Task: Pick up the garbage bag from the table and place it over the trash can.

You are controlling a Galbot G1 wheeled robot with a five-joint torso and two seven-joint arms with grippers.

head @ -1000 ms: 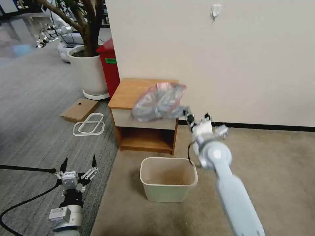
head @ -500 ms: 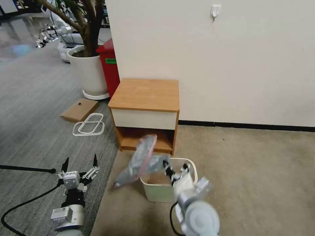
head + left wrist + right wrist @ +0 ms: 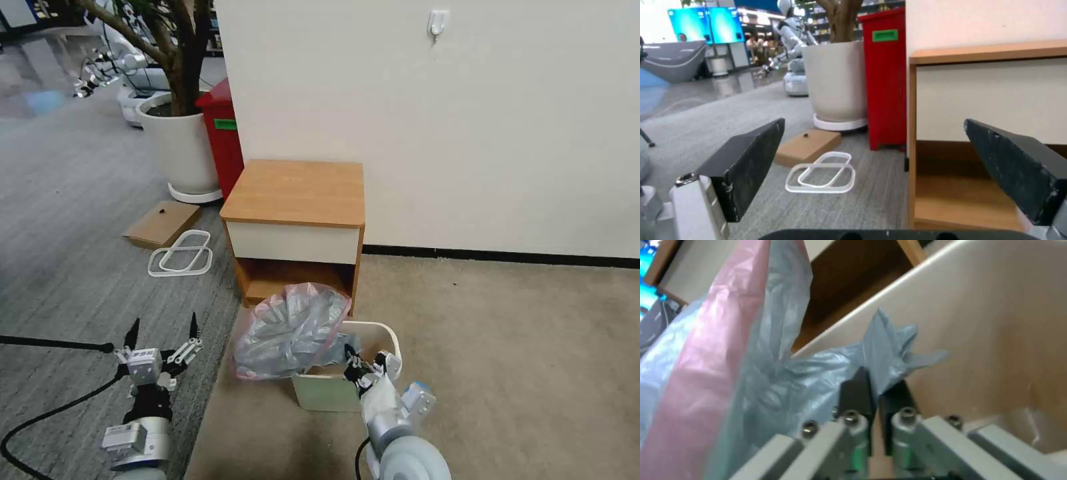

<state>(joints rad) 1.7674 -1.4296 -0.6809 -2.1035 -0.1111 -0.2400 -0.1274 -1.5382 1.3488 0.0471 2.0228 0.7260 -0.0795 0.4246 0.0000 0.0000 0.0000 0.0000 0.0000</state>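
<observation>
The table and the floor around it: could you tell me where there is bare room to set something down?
The table top is bare, and so is the carpet to its right, along the wall. It is crowded at the trash can, where the right gripper holds the garbage bag.

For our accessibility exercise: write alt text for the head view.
The right gripper holds the garbage bag over the trash can, billowing past its left rim. Behind stands the table; the left gripper waits open, low left.
</observation>
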